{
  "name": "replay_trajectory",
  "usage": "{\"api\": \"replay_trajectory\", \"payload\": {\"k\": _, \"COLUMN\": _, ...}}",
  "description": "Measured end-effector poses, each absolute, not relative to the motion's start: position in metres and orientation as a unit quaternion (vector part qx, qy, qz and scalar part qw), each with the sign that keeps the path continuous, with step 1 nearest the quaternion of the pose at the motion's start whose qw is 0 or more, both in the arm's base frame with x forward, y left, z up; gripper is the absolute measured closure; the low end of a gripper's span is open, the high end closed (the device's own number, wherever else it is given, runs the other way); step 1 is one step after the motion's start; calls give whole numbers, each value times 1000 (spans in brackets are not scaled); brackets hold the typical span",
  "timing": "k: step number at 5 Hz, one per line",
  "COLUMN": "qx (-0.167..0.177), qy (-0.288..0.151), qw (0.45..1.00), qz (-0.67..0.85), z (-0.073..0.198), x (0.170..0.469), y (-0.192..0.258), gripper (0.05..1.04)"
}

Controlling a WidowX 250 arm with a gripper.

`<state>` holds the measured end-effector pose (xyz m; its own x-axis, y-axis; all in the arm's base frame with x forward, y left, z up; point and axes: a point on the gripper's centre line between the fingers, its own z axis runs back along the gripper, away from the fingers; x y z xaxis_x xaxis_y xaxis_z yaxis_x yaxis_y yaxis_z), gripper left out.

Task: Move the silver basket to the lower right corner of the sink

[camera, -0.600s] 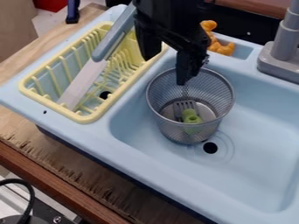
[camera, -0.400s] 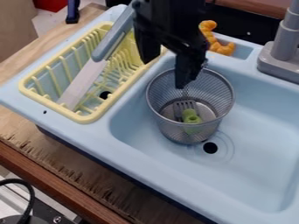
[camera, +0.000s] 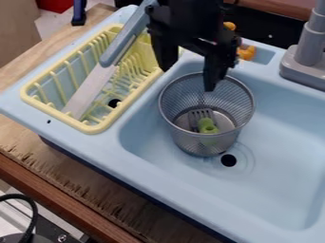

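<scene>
A black arm (camera: 190, 16) ends in a blocky black hand (camera: 188, 79) with two tapering fingers (camera: 217, 69).

A wooden table (camera: 66, 173), with perhaps pale floor (camera: 52, 21) behind

"Your gripper (camera: 188, 80) is farther right in the camera view now, a little nearer the grey faucet (camera: 308, 54)."

"Yes, and you have its fingers slightly wider apart than before. The one nearer the yellow rack (camera: 67, 122) ends a bit lower in the view, while the other tip lies farther right over the basket (camera: 206, 114)."

"You also cover more of the orange toy (camera: 247, 52). Earlier you see most of it; now you get only its top and its lower right part."
</scene>
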<state>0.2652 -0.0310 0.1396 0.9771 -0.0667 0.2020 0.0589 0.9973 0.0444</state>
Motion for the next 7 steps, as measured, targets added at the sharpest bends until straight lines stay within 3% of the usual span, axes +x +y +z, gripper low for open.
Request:
{"api": "replay_trajectory", "payload": {"k": 2, "qx": 33, "qy": -92, "qw": 995, "qz": 3, "z": 112, "x": 276, "y": -65, "gripper": 85}}
{"api": "replay_trajectory", "payload": {"k": 4, "qx": 24, "qy": -102, "qw": 995, "qz": 1, "z": 111, "x": 280, "y": -81, "gripper": 85}}
{"api": "replay_trajectory", "payload": {"k": 5, "qx": 38, "qy": -98, "qw": 994, "qz": 17, "z": 103, "x": 283, "y": -84, "gripper": 85}}
{"api": "replay_trajectory", "payload": {"k": 6, "qx": 81, "qy": -74, "qw": 993, "qz": 45, "z": 88, "x": 286, "y": -87, "gripper": 85}}
{"api": "replay_trajectory", "payload": {"k": 7, "qx": 57, "qy": -74, "qw": 995, "qz": 37, "z": 82, "x": 286, "y": -90, "gripper": 129}}
